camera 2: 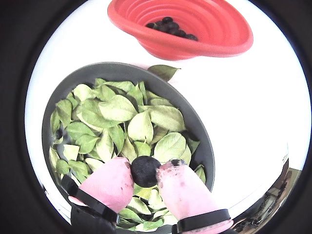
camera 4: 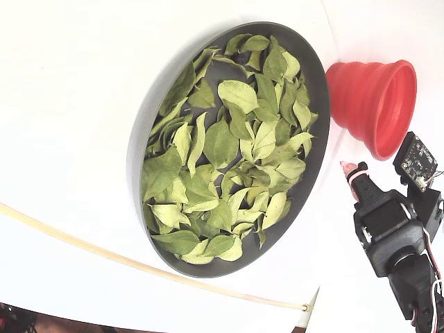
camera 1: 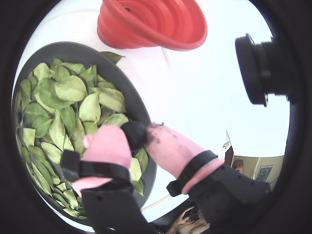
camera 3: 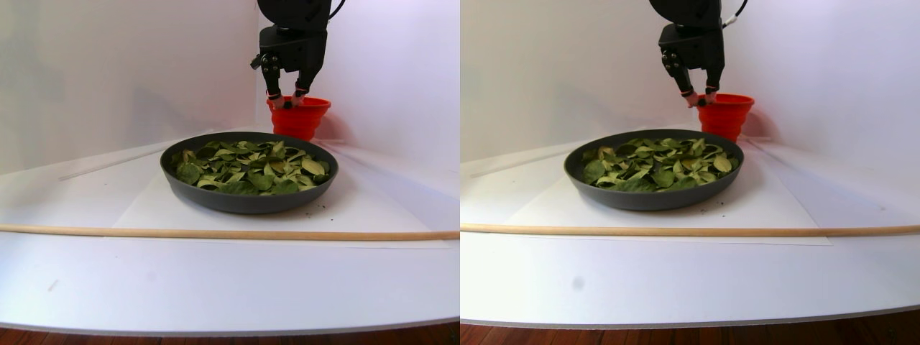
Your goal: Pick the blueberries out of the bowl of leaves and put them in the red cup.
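Blueberries are the smallest things here, so first the white desk (camera 3: 230,287), which carries everything, with a thin wooden rod (camera 3: 215,233) lying across its front. On it sits the wide dark grey bowl (camera 2: 58,102), filled with loose, overlapping green leaves (camera 2: 117,108); a dark berry shows among them near the bowl's edge. One stray leaf (camera 2: 163,71) lies on the desk just outside the bowl's rim, between bowl and cup. The red cup (camera 2: 219,29) stands just beside the bowl, on its far side in the stereo pair view, and several blueberries (camera 2: 170,27) lie together in its bottom. The black arm (camera 3: 291,29) hangs above the gap between bowl and cup, well clear of the leaves. Its claw (camera 2: 145,171), tipped with pink padded fingers (camera 2: 112,183), is clamped on a single dark blueberry (camera 2: 145,170), pinched between the two pads; in the first wrist view this berry sits near the bowl's rim, in the second over the leaves. The right pad carries dark juice stains.
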Controlling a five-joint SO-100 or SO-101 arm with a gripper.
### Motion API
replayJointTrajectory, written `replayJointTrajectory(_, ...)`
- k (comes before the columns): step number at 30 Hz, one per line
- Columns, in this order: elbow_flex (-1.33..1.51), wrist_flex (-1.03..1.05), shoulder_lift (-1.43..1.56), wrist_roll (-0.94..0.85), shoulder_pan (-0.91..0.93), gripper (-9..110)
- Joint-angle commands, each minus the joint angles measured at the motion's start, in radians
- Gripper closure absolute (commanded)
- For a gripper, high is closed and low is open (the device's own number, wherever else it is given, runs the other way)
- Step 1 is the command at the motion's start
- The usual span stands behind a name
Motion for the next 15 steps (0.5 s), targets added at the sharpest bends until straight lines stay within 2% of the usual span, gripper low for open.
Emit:
replayJointTrajectory(1, -0.097, 0.002, 0.106, -0.009, 0.029, 92)
replayJointTrajectory(15, -0.245, 0.002, 0.017, -0.018, 0.057, 92)
